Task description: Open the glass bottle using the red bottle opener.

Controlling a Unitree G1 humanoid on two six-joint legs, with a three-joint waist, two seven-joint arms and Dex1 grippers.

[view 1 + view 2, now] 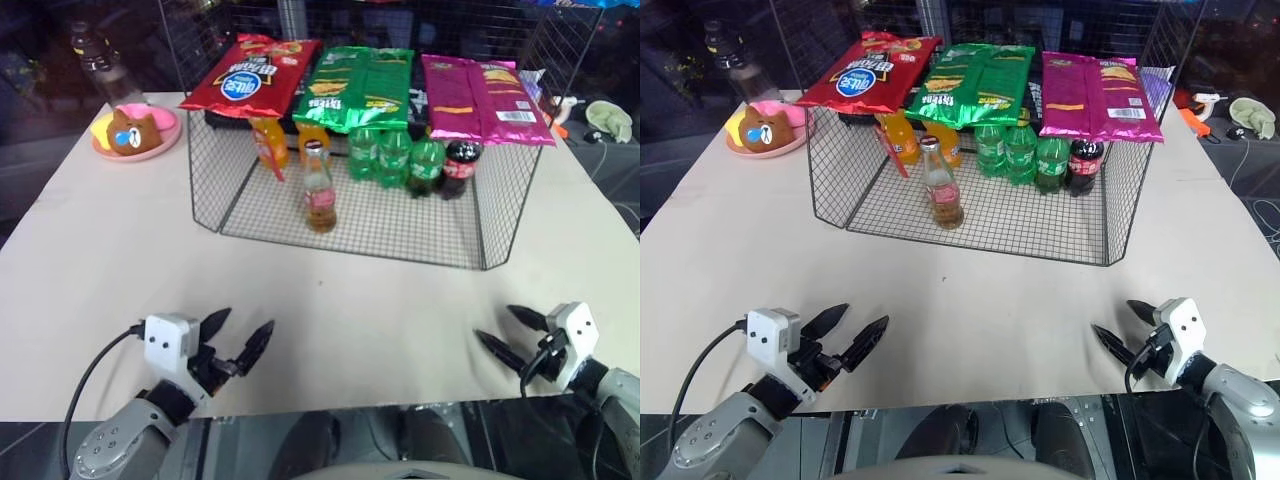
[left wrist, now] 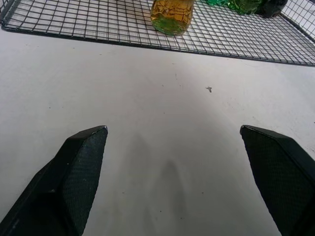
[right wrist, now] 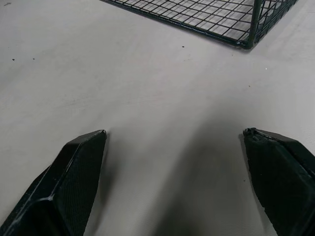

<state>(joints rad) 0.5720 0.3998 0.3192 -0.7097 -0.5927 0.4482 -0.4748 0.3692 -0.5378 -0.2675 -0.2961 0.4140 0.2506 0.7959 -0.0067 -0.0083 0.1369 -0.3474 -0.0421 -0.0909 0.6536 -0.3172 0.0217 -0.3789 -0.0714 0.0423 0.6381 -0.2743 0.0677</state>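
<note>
The glass bottle point(image 1: 319, 190) stands upright on the front part of the wire rack's floor, amber liquid inside, red-pink label, silver cap on; its base point(image 2: 172, 14) is seen from the left wrist. A thin red slanted piece point(image 1: 274, 158), which looks like the red bottle opener, leans by the orange bottles at the rack's left side. My left gripper point(image 1: 245, 322) hovers open over the table near its front edge, well short of the rack. My right gripper point(image 1: 495, 324) is open too, at the front right, empty.
The black wire rack point(image 1: 400, 235) holds orange bottles point(image 1: 268, 140), green bottles point(image 1: 395, 158) and a dark cola bottle point(image 1: 462, 165), with snack bags point(image 1: 360, 85) lying on top. A pink plate with a brown toy point(image 1: 135, 132) sits at the back left. The table's front edge is close behind both grippers.
</note>
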